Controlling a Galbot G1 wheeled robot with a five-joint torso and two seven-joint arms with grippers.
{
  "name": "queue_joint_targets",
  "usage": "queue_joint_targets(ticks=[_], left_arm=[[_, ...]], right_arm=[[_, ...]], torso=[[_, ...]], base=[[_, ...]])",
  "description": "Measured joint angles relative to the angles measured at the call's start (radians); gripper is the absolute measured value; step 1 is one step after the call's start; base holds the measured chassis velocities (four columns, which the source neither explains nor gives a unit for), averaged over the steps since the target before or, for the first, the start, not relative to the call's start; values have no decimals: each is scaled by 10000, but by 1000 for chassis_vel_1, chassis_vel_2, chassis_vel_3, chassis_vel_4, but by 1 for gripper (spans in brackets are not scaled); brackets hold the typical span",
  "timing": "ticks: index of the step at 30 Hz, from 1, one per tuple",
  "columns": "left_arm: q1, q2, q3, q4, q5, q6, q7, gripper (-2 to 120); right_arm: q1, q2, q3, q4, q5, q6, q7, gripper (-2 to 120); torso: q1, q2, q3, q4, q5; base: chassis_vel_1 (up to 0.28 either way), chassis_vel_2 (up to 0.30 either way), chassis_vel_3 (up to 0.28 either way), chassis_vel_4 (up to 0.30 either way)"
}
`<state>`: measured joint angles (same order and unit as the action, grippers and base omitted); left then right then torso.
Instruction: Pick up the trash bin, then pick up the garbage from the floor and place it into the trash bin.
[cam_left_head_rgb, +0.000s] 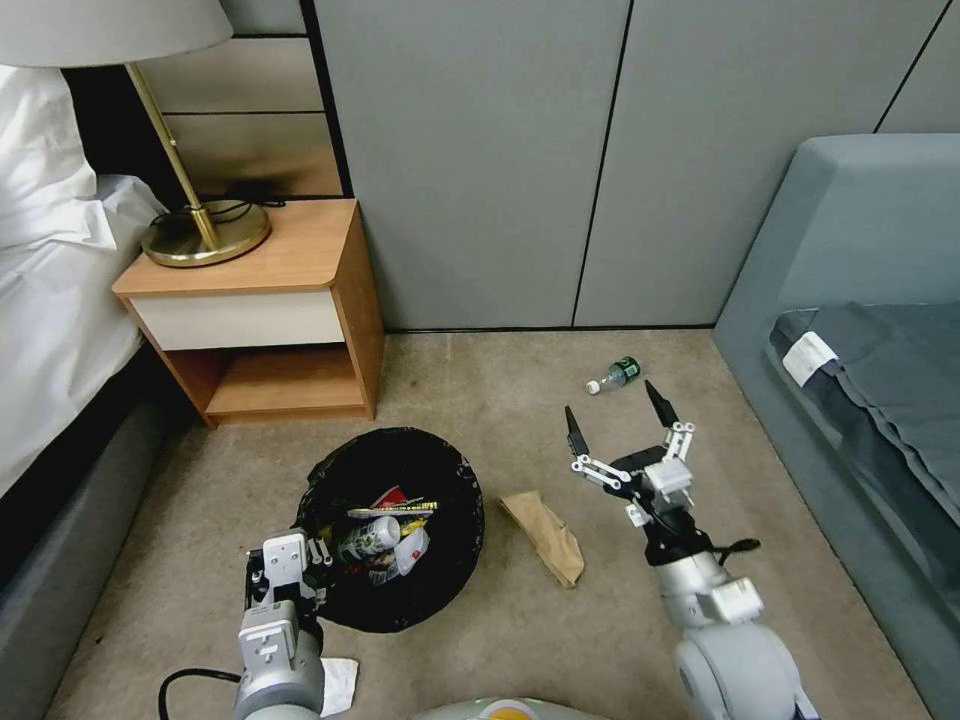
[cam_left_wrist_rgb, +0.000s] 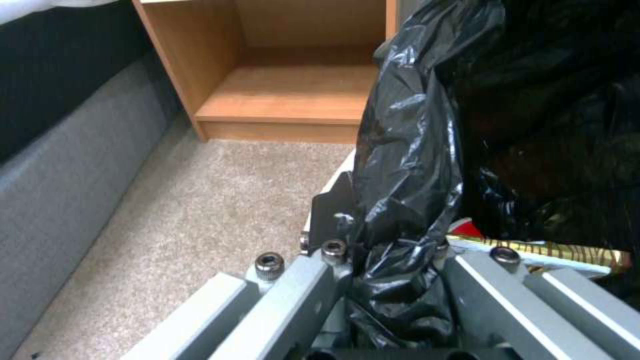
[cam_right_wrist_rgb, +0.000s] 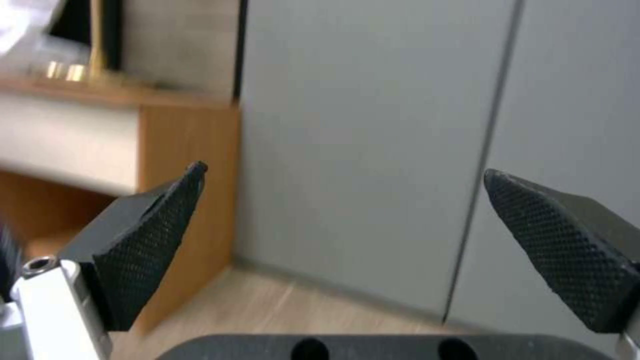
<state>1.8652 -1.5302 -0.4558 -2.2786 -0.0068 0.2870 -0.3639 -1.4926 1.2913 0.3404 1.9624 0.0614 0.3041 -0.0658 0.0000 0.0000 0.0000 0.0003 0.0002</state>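
Clamping the near rim of the trash bin (cam_left_head_rgb: 395, 530), the left gripper (cam_left_head_rgb: 318, 556) has its fingers closed tight on the black bag's folded edge; in the left wrist view the crinkled plastic (cam_left_wrist_rgb: 407, 200) bunches up between the metal fingers (cam_left_wrist_rgb: 330, 215). Inside the bin lie a red packet, a yellow wrapper (cam_left_head_rgb: 392, 511) and a small pale bottle. Just behind the left wrist, a white tissue (cam_left_head_rgb: 338, 686) sits on the carpet (cam_left_head_rgb: 200, 520).

Over to the right gripper (cam_left_head_rgb: 617, 410): spread wide, nothing between its black textured fingertips (cam_right_wrist_rgb: 150, 247), raised above bare carpet and pointing toward the grey wall panels (cam_left_head_rgb: 600, 160). A brown paper bag (cam_left_head_rgb: 545, 536) lies flat between the bin and the right arm, just clear of the bin's rim. Ahead of the right gripper, close to the wall's base, a small green plastic bottle (cam_left_head_rgb: 614, 375) rests on its side.

Edges now: the wooden nightstand (cam_left_head_rgb: 265, 300) stands just beyond the bin on the left, its open lower shelf facing out, a brass lamp base (cam_left_head_rgb: 205, 232) on top. White bedding (cam_left_head_rgb: 50, 290) and a dark bed frame line the left edge. A grey-blue sofa (cam_left_head_rgb: 850, 250) hems in the right side, close to the right arm. Between nightstand and sofa runs an open stretch of carpet up to the wall.
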Motion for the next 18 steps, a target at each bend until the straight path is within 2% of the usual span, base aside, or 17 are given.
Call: queue_joint_targets(ticks=[2,3,5,6,8,10,12,18], left_arm=[[0,1,-2,0,0,0,0,1],[0,1,-2,0,0,0,0,1],[0,0,0,0,0,0,0,1],[0,0,0,0,0,0,0,1],[0,0,0,0,0,0,0,1],[0,0,0,0,0,0,-1,1],[0,0,-1,0,0,0,0,1],[0,0,0,0,0,0,1,1]], right_arm=[[330,-444,-402,-389,373,-757,-64,100],[330,-444,-402,-389,373,-757,-64,100],[821,-1212,-905,-1010,1165,-1620,-294,100],[821,-1212,-905,-1010,1165,-1620,-294,100],[1232,-1855,-1357,-1723,1767,-2028,-546,100],[1290,-1939,-1441,-1862,1841,-2090,-601,100],[1568,-2172,-1848,-2559,2052,-2478,-966,100],[1872,-2132,-2211,-3324,2087,-3372,-1414,100]], torso=[[0,0,0,-2,0],[0,0,0,-2,0],[0,0,1,-2,0],[0,0,1,-2,0],[0,0,0,-2,-2],[1,0,1,-2,-3],[0,0,1,-3,-1],[0,0,1,-4,-1]], base=[[0,0,0,0],[0,0,0,0],[0,0,0,0],[0,0,0,0],[0,0,0,0],[0,0,0,0],[0,0,0,0],[0,0,0,0]])
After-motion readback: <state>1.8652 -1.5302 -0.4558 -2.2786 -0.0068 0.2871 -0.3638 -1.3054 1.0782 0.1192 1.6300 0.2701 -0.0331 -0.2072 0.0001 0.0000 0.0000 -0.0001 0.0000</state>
